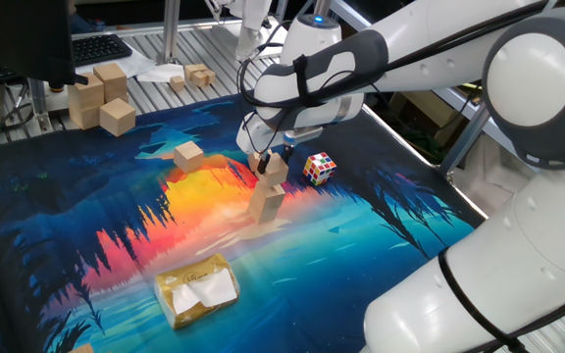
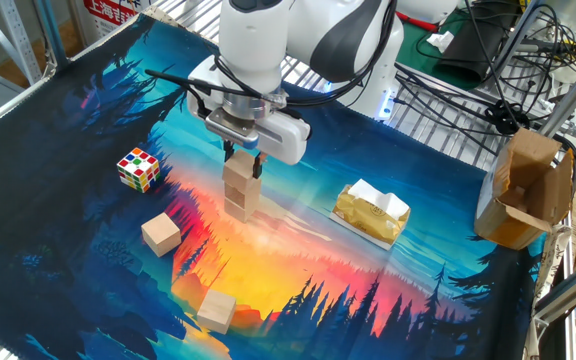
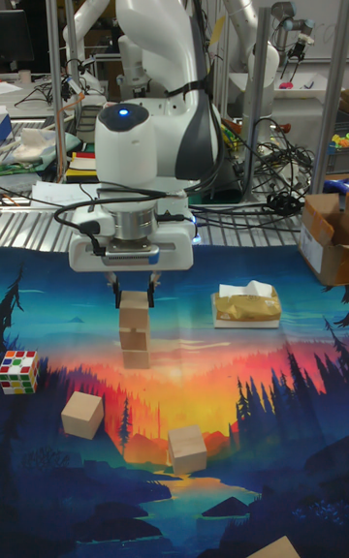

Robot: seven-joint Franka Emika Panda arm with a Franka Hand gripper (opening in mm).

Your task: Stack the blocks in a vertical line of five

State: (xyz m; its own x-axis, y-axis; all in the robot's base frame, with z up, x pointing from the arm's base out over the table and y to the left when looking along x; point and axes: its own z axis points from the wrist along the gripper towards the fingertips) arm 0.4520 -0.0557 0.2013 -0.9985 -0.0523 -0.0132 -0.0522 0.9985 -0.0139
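Observation:
Three tan blocks stand stacked in the middle of the mat [image 3: 58, 480]; the stack [image 3: 135, 345] also shows in both side views [image 2: 240, 200] [image 1: 267, 201]. My gripper [image 3: 134, 298] [image 2: 243, 160] [image 1: 271, 160] hangs straight over it, fingers pressed to both sides of the top block [image 3: 133, 306], shut on it. Two loose blocks lie in front of the stack, one at the left [image 3: 82, 415] [image 2: 161, 234] and one nearer the front [image 3: 187, 449] [image 2: 216, 310]. A further loose block [image 1: 188, 154] lies on the mat near the front edge, at the right.
A multicoloured puzzle cube [image 2: 138, 168] [image 1: 320, 168] sits on the mat close to the stack. A yellow packet [image 2: 370, 212] [image 1: 197, 289] lies on the other side. Larger pale wooden blocks [image 1: 101, 95] stand off the mat. A cardboard box [image 2: 526, 190] is on the table, at the mat's back right corner.

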